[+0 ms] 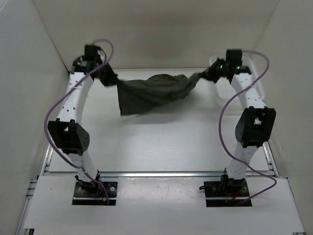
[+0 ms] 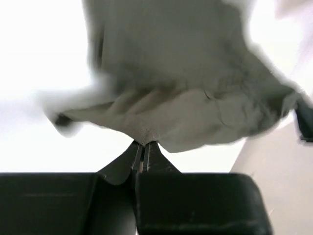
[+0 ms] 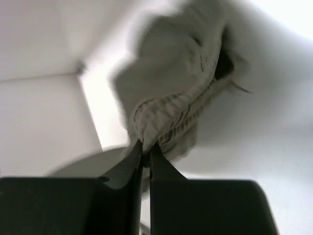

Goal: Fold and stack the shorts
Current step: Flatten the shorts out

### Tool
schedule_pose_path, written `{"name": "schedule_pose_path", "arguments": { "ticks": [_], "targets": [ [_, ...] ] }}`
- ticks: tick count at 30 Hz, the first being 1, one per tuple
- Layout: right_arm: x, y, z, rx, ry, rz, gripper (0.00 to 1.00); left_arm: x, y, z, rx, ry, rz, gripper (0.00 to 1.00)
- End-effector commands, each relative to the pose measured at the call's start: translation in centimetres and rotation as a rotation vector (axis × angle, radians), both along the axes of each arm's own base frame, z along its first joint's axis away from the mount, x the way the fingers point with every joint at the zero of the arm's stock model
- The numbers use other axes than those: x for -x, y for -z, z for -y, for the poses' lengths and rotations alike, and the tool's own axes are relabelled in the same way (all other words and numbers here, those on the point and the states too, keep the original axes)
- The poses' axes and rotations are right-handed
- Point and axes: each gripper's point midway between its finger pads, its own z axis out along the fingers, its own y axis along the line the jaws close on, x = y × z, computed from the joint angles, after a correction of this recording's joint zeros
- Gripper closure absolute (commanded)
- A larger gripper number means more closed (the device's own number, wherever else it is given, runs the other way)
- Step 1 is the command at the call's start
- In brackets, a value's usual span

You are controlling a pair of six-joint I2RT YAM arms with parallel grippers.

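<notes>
The shorts (image 1: pixel 151 93) hang in the air to the left of the basket (image 1: pixel 257 82), stretched between both grippers, and the lower edge sags toward the table (image 1: pixel 161 142). The right gripper (image 1: pixel 204 76), just beside the basket, is closed narrow on the gathered waistband. The left gripper (image 1: pixel 108 78), well apart from the basket, pinches the opposite edge of the shorts, its fingers (image 2: pixel 149 152) almost together.

The shorts (image 1: pixel 151 93) are soft, matt, wrinkled cloth; the table (image 1: pixel 161 142) looks smooth and matt.
</notes>
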Motion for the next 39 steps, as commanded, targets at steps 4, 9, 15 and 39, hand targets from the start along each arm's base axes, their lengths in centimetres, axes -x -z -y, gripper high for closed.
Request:
{"name": "schedule_pose_path", "arguments": {
  "ticks": [4, 9, 15, 39],
  "targets": [
    [-0.1, -20.6, 0.5, 0.124, -0.125, 0.518, 1.0, -1.1, -18.0, -5.8, 0.017, -0.093, 0.446, 0.9],
    [7.1, -18.8, 2.7, 0.288, -0.116, 0.518, 1.0, 4.1, -17.7, -3.5, 0.022, 0.02, 0.495, 0.9],
    [16.5, -4.7, 5.6, 0.405, -0.053, 0.268, 0.91, 12.8, -1.1, -1.5, 0.023, 0.093, 0.132, 0.62],
    [32.5, 12.1, 2.0, 0.003, 0.009, -0.313, 0.06, 18.7, 17.1, -1.7, -0.007, 0.055, -0.342, 0.18]
  ]
}}
